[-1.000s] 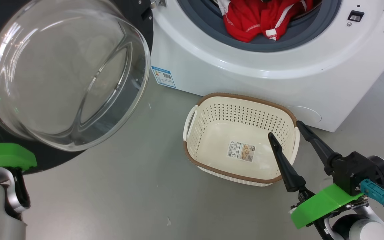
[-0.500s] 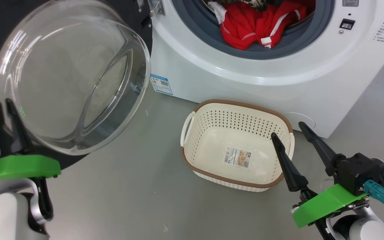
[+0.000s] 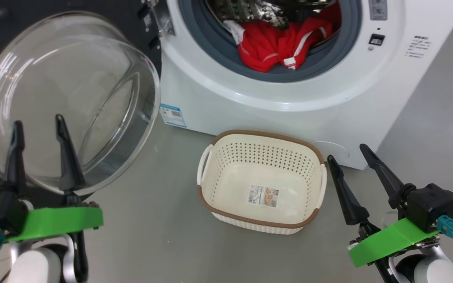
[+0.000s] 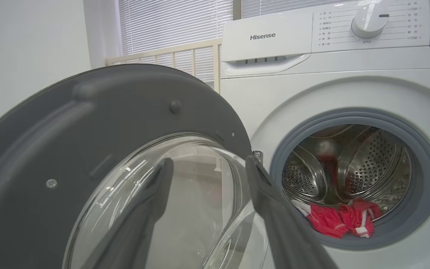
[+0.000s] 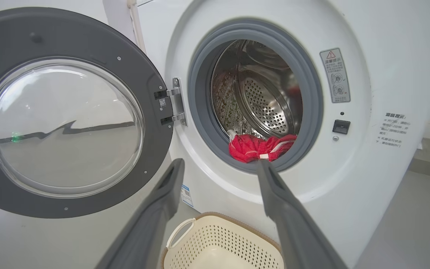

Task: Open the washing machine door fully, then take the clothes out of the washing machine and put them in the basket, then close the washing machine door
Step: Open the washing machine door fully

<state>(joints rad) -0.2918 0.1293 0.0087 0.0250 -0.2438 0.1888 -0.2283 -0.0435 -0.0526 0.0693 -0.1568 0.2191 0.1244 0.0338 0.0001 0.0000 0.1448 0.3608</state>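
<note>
Feeds bright & even for me; daylight thru blinds (image 4: 162, 26), soft floor (image 3: 163, 236) shadows, glare streaks on washing machine door (image 3: 65, 98) glass, pics mostly sharp.

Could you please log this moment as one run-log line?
door open | clothes in washing machine drum | basket empty, on floor | left gripper open, by door glass | right gripper open, beside basket
</note>
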